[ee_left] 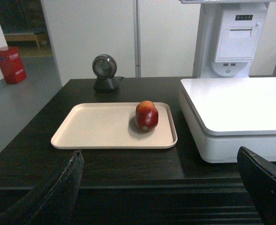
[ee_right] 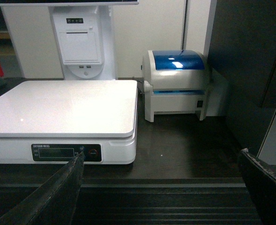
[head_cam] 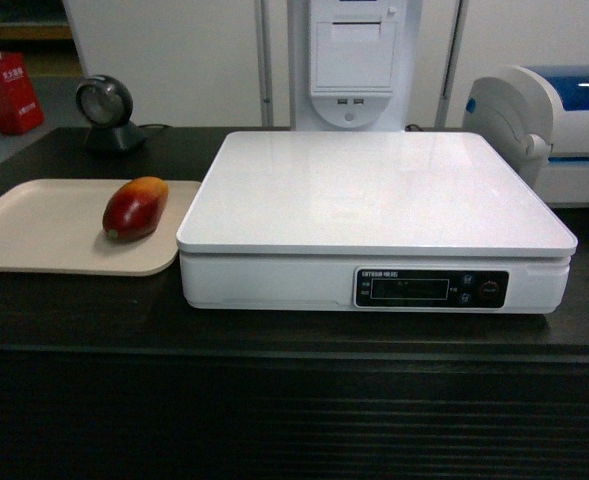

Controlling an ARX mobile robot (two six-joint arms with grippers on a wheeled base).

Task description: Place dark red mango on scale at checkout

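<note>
Head view: the dark red mango (head_cam: 134, 207) lies on the beige tray (head_cam: 34, 235) near its right edge, at the left end of the surface (head_cam: 94, 315). The scale (head_cam: 374, 215) sits just beside the tray, its white top bare. No gripper shows here.
Left wrist view: the left gripper (ee_left: 161, 187) is spread wide, empty, low in front of the surface's front edge; mango (ee_left: 146, 115) and tray (ee_left: 91, 126) lie ahead, well apart from it.
Right wrist view: the right gripper (ee_right: 161, 187) is likewise spread and empty, facing the scale (ee_right: 63, 110) and a blue-lidded printer (ee_right: 177, 84) toward the surface's right end.
Progress: nothing done yet, by my reading; reach, grasp, carry and set-down all remain.
</note>
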